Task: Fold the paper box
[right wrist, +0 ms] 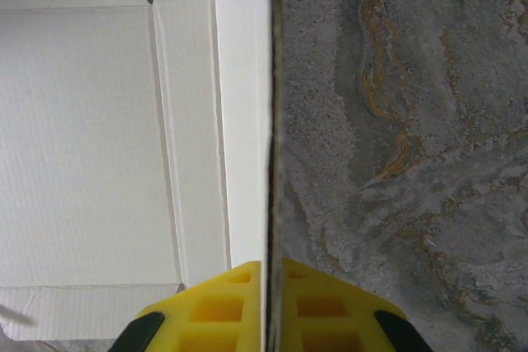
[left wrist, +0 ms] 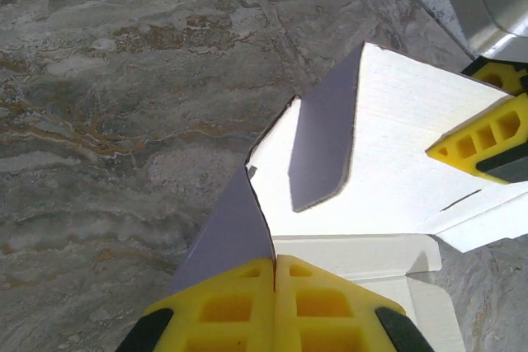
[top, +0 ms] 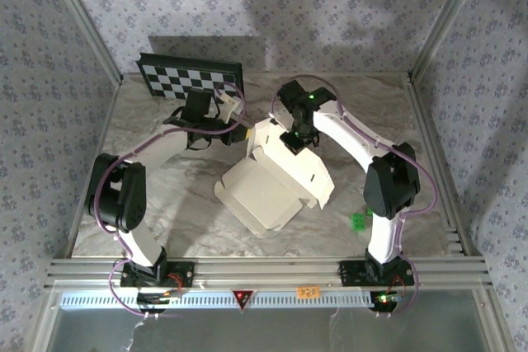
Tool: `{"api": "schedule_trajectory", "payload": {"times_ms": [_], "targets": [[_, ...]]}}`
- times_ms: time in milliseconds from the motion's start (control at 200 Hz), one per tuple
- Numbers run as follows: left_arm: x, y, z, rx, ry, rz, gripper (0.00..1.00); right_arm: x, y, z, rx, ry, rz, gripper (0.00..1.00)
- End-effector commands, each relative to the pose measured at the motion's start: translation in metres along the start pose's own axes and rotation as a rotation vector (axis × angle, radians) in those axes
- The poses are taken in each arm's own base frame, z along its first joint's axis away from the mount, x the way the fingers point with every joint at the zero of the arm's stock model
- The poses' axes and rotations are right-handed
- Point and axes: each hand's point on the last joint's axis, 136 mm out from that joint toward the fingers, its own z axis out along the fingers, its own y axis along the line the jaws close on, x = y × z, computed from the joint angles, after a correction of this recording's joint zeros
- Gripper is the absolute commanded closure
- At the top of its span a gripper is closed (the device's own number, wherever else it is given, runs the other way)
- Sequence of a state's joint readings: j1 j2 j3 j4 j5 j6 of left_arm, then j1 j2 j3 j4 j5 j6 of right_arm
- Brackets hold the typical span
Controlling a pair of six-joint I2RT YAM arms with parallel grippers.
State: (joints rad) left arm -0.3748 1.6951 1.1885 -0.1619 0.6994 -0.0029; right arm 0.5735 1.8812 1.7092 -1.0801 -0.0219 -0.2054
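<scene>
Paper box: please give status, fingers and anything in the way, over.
Left fingers shut on a flap edge. Right fingers shut on a raised wall. Paper box partly folded, mid-table. Checkerboard panel behind, apart; nothing in the way.

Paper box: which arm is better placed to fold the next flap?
Probably left: the left claw is shut on a corner flap of the paper box, while the right claw pinches the upright side wall, steadying it.

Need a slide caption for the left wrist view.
Left fingers pinch a flap edge of the paper box above the marbled table.
</scene>
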Motion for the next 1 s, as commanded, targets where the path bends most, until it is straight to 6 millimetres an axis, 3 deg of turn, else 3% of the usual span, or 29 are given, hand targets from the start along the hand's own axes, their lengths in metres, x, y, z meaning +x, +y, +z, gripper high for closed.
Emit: {"api": "schedule_trajectory", "payload": {"times_ms": [0,220,570,745,999], "targets": [[-0.028,-0.028,-0.011,0.056,-0.08,0.041,0.97,-0.002,-0.005,0.0,0.024,-0.004,0.025,1.0],[-0.026,-0.032,-0.007,0.045,-0.055,0.025,0.99,-0.002,-0.009,-0.001,0.043,-0.013,0.041,1.0],[0.021,-0.028,-0.008,-0.007,0.021,-0.04,1.0,-0.001,-0.014,-0.008,0.139,-0.021,0.047,1.0],[0.041,-0.028,-0.01,-0.011,0.041,-0.069,1.0,0.005,-0.003,-0.003,0.154,0.02,0.023,1.0],[0.056,-0.034,-0.008,-0.006,0.045,-0.099,1.0,0.014,0.01,0.007,0.157,0.06,0.015,1.0]]}}
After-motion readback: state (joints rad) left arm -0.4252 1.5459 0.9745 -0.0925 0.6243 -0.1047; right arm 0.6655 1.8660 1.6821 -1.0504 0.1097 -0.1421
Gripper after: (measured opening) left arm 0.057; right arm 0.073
